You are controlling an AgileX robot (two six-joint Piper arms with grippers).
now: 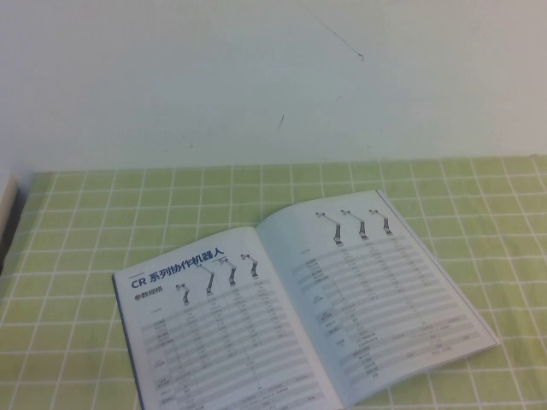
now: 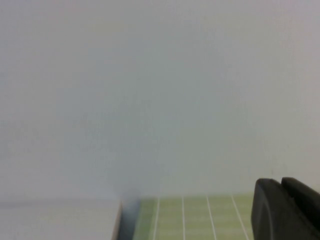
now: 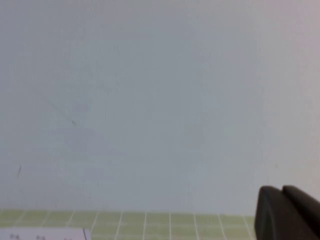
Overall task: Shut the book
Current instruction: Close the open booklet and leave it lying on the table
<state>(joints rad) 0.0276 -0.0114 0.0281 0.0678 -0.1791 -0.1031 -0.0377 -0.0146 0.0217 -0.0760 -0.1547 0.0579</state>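
High view: book (image 1: 308, 307) lies open and flat on the green checked cloth (image 1: 102, 222) over the bench. Both pages face up, with printed tables and small robot-arm pictures. White wall (image 1: 256, 77) behind.

Left wrist view: left tool (image 2: 287, 212), only a dark edge seen, up above the cloth and facing the wall. Its spread: cannot tell.

Right wrist view: right tool (image 3: 287, 215), again a dark edge, above the cloth with the book's page edge just in view. Spread: cannot tell.
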